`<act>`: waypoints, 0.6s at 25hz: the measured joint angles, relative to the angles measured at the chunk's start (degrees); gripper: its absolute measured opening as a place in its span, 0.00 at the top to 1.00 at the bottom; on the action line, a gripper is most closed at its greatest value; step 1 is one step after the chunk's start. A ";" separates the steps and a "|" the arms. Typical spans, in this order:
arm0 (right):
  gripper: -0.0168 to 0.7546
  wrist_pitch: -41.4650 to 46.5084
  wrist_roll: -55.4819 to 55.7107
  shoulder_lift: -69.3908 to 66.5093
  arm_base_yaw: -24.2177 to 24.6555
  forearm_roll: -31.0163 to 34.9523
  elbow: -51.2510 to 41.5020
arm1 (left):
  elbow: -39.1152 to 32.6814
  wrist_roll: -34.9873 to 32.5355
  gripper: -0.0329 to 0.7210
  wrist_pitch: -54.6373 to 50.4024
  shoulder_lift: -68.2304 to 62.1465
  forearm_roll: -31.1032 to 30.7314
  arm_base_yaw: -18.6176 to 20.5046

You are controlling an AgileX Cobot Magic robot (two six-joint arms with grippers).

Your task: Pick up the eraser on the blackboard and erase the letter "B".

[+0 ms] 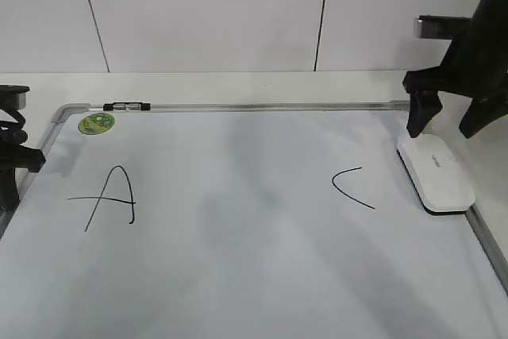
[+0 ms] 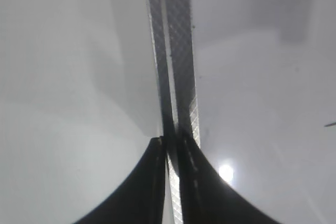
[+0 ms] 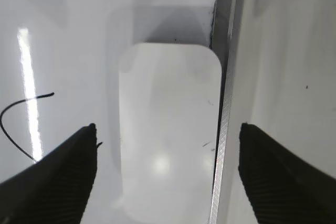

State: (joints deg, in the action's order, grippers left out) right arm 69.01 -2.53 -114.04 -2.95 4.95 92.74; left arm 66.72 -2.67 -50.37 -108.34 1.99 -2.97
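eraser (image 1: 435, 173) first: you'll find it lying flat on the blackboard (image 1: 238, 260) at the right edge, its long side just beside the grey frame, with the "c" (image 1: 352, 186) a little to its left. in your right wrist view the eraser (image 3: 169, 129) sits below and between the two dark fingers, right against the frame strip. your right gripper (image 3: 168, 174) has its fingers spread wide apart, one over the board and one out past the frame, neither touching the eraser; from the exterior view it (image 1: 448, 121) hangs just above the eraser's far end.

your left gripper (image 2: 169, 148) has its fingers drawn close together, and the frame rail runs up through the narrow gap between them; you can't tell whether they actually pinch it. in the exterior view that gripper (image 1: 12, 156) sits at the board's left edge.

on the board you can see the "a" (image 1: 111, 198) at left, a round green sticker (image 1: 96, 123) in the far left corner, and a small black-and-clear marker (image 1: 126, 105) on the top rail. between the "a" and the "c" you can see only bare board, with no letter "b" showing.
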 joint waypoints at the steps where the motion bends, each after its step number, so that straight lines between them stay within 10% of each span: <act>1: 0.14 0.23 0.00 0.00 0.00 0.00 0.90 | 0.00 0.00 0.91 0.00 0.00 0.00 0.00; 15: 0.26 1.07 0.14 4.69 0.00 0.33 3.01 | 0.00 0.00 0.89 -1.08 0.00 0.00 0.00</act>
State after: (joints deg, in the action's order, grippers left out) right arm 70.08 -2.39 -109.35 -2.95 5.28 95.74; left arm 66.72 -2.67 -51.45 -108.34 1.99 -2.97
